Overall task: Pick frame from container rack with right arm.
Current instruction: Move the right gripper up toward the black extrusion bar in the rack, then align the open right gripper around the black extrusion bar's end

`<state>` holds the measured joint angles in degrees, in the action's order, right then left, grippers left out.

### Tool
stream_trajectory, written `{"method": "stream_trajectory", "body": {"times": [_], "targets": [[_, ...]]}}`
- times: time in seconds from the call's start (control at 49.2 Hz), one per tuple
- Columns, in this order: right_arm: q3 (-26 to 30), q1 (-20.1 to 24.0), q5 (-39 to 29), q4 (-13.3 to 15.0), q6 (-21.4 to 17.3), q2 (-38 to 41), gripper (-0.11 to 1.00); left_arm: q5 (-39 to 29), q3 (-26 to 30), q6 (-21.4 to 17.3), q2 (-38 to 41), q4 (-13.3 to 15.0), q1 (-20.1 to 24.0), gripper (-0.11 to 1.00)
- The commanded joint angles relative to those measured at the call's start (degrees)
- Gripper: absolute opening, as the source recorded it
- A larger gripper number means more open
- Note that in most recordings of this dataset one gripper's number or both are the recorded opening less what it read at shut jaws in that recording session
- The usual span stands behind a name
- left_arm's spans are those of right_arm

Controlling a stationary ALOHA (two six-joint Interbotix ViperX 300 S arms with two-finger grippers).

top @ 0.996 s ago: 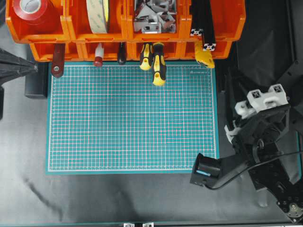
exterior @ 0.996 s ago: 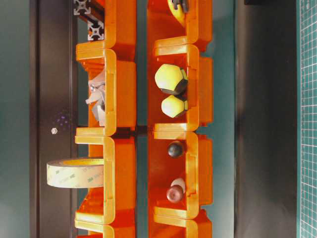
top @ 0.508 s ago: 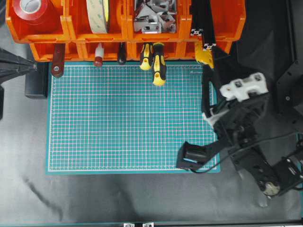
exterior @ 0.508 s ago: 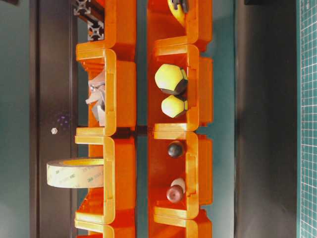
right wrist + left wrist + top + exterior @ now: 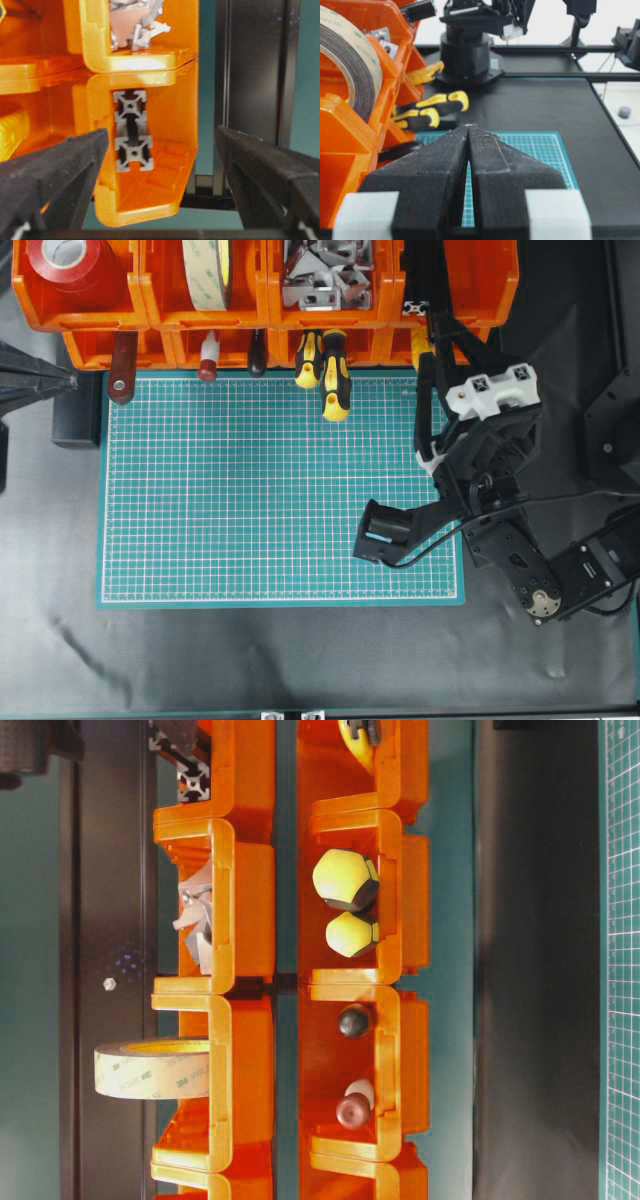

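- Orange plastic bins in two stacked rows make up the container rack [image 5: 270,300], which runs along the top edge of the overhead view, just above the green cutting mat [image 5: 270,490].
- In the rack's far-right upper bin lie the frame [image 5: 131,131] pieces: two black slotted bars, one against the other, their silvery cut ends facing the right wrist camera; in the overhead view those ends [image 5: 416,308] peek out at the bin's front lip.
- The right arm [image 5: 500,510] reaches from the lower right toward that bin, its white-trimmed wrist over the mat's right edge and a small black box with a blue light hanging over the mat.
- The right gripper [image 5: 442,332] has its jaws spread wide; its black fingers [image 5: 55,165] stand to either side of the bar ends in the wrist view, apart from them, holding nothing.
- The left gripper [image 5: 468,131] has its jaws pressed together to a point, with nothing between them; it sits at the left edge of the overhead view, beside the mat's upper left corner.
- Other bins hold a red tape roll [image 5: 62,258], a tan tape roll [image 5: 208,270] and metal brackets [image 5: 322,272].
- Two black-and-yellow screwdrivers [image 5: 328,368] stick out of the lower row onto the mat's top edge.
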<state>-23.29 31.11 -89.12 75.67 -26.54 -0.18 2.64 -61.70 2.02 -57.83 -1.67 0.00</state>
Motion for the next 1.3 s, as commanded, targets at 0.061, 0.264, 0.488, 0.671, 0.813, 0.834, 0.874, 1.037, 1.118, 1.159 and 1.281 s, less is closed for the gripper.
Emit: {"method": "stream_trajectory", "body": {"times": [0.061,0.264,0.488,0.671,0.813,0.834,0.874,1.037,1.118,1.159,1.281], "targets": [[-0.35,-0.09,0.53,-1.49,-0.53,-0.79,0.83,0.26,1.14,0.18,0.26,-0.18,0.09,0.00],[-1.23,-0.53,0.53,-2.02,-0.79,-1.05,0.83,0.26,1.14,0.18,0.26,-0.18,0.09,0.00],[-1.93,-2.02,0.62,-2.02,-0.79,-1.14,0.83,0.26,1.14,0.18,0.26,-0.18,0.09,0.00],[-2.11,-3.08,1.41,-2.02,-0.88,-1.23,0.83,0.26,1.14,0.18,0.26,-0.18,0.09,0.00],[-2.11,-3.96,2.11,-2.02,-1.41,-1.23,0.83,0.26,1.14,0.18,0.26,-0.18,0.09,0.00],[-2.11,-4.04,2.02,-2.02,-1.58,-1.32,0.83,0.26,1.14,0.18,0.35,-0.18,0.09,0.00],[-2.11,-4.22,2.11,-1.93,-1.85,-1.23,0.83,0.26,1.14,0.18,0.26,-0.18,0.09,0.00],[-2.37,-4.39,2.11,-1.93,-1.93,-1.32,0.83,0.26,1.14,0.18,0.26,-0.18,0.09,0.00],[-2.55,-4.39,1.85,-2.02,-1.93,-1.23,0.82,0.26,1.14,0.18,0.26,-0.18,0.09,0.00],[-2.55,-4.39,1.85,-1.93,-1.93,-1.32,0.81,0.26,1.14,0.18,0.26,-0.18,0.09,0.00],[-2.55,-4.13,1.93,-1.93,-2.02,-1.32,0.76,0.26,1.14,0.18,0.35,-0.18,0.00,0.00]]}}
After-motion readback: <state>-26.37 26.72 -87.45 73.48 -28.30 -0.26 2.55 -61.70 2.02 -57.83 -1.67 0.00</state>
